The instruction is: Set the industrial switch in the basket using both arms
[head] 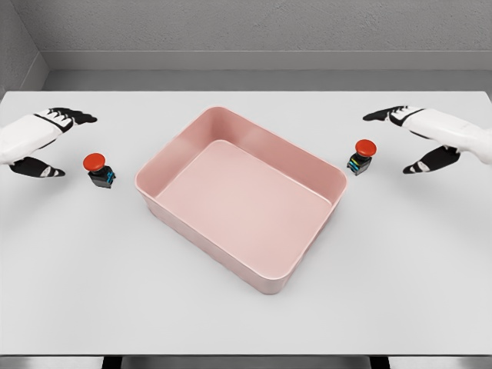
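Two red-capped black switches (pixel 98 170) (pixel 361 156) flank the pink basket (pixel 184 144).

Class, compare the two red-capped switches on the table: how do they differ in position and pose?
The left switch sits left of the pink basket, well clear of it; the right switch sits close by its right corner. The left switch lies nearer the camera; the right switch lies farther back. Both have red caps, dark bodies, and rest ungrasped.

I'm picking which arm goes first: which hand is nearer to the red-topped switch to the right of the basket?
Right. The right hand is open just right of that switch; the left hand is across the pink basket.
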Controlling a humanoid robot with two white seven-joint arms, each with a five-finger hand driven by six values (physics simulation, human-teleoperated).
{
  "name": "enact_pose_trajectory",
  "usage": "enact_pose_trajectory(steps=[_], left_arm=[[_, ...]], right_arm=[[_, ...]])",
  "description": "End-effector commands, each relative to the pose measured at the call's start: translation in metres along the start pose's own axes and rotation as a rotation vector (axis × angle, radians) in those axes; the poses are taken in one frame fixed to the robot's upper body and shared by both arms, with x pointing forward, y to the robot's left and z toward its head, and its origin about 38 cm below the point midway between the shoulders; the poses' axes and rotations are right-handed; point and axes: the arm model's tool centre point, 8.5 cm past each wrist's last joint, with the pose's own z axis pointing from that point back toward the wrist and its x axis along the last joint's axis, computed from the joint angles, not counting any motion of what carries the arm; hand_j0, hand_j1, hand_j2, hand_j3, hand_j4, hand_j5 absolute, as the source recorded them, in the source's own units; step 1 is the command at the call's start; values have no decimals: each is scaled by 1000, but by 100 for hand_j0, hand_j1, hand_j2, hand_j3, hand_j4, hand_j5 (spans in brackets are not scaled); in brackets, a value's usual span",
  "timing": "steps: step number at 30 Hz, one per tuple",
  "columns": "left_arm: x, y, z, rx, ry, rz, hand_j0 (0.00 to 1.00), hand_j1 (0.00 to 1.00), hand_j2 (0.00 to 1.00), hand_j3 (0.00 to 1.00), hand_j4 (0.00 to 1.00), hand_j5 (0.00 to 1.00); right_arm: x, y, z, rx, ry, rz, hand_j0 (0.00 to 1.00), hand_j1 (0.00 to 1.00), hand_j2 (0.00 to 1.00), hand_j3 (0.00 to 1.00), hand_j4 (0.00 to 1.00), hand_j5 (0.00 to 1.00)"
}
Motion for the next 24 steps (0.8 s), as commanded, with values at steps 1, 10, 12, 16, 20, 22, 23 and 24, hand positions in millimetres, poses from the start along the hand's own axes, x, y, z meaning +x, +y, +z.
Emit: enact_pose_trajectory(steps=[1, 10, 12, 16, 20, 22, 23, 24], left_arm=[[4, 2, -2, 4, -13, 0, 100, 100, 100, 100, 100, 100], [11, -2, -5, -4, -37, 1, 98, 98, 98, 98, 98, 98], [12, -5, -4, -9, -37, 7, 97, 97, 97, 97, 97, 97], [15, -7, -4, -12, -46, 8, 90, 90, 90, 90, 90, 90], [15, -10, -4, -40, -45, 9, 75, 75, 75, 75, 75, 75], [15, -10, -4, -42, -45, 9, 74, 74, 74, 74, 74, 74], [15, -11, -3, -43, -44, 10, 75, 75, 75, 75, 75, 75], [15, -11, -3, -43, -44, 10, 75, 75, 75, 75, 75, 75]], right_arm=[[-7, 12, -8, 26, 12, -37, 100, 100, 100, 100, 100, 100], [-22, 16, -44, 56, 42, -78, 100, 100, 100, 100, 100, 100], [-24, 15, -48, 63, 53, -66, 100, 100, 100, 100, 100, 100], [-24, 16, -47, 68, 55, -65, 100, 100, 100, 100, 100, 100], [-20, 18, -50, 78, 43, -58, 100, 100, 100, 100, 100, 100], [-19, 19, -52, 79, 37, -57, 100, 100, 100, 100, 100, 100], [-18, 21, -55, 80, 34, -62, 100, 100, 100, 100, 100, 100], [-16, 23, -60, 80, 26, -67, 100, 100, 100, 100, 100, 100]])
